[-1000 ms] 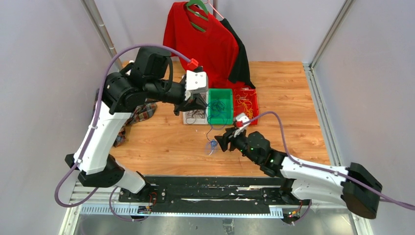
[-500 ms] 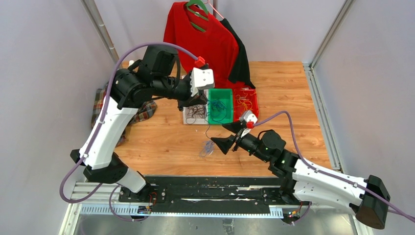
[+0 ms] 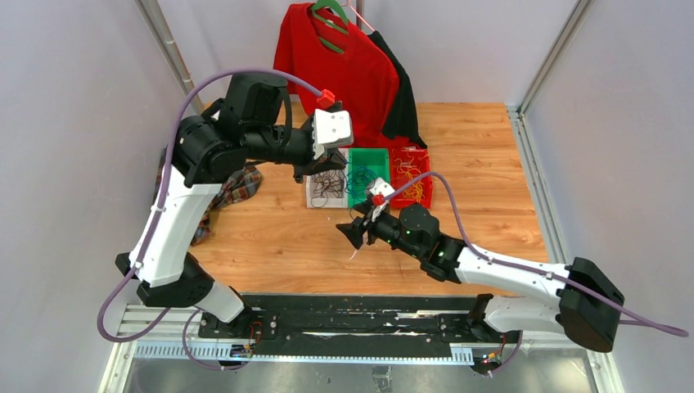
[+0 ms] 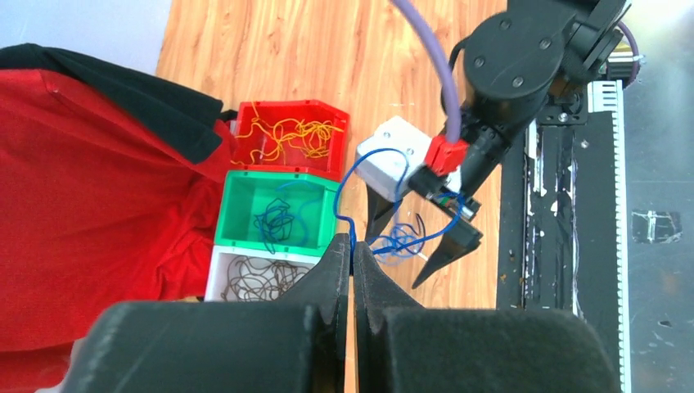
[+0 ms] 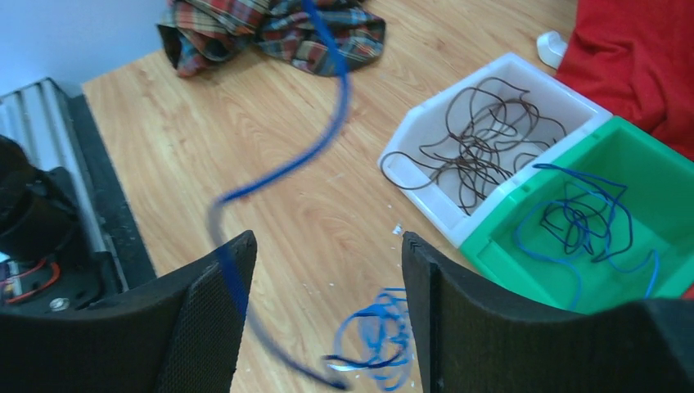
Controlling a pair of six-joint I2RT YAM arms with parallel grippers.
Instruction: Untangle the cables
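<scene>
left gripper: fingers fully closed, pinching a thin blue cable right at the tips. from the pinch the cable goes up, arcs over past the right arm's white wrist block, then drops into a small knot of blue loops.

right gripper: fingers spread wide, gripping nothing. the knot of blue loops sits low between the two fingers in the right wrist view. a motion-blurred run of the same blue cable sweeps down from the top of that view and crosses in front of the view-left finger. can't tell if the knot hangs free or rests on the wood.

top view: left gripper is raised over the bins, right gripper is low over the light wooden table, just in front of them.

three small open plastic bins stand side by side, touching, at the far middle of the table:
- white plastic bin: dark thin cables
- green plastic bin: blue and black cables, bunched
- red plastic bin: yellow cables

behind the bins a red t-shirt hangs on a green hanger over a black garment. a crumpled plaid cloth lies on the table's left side.
</scene>
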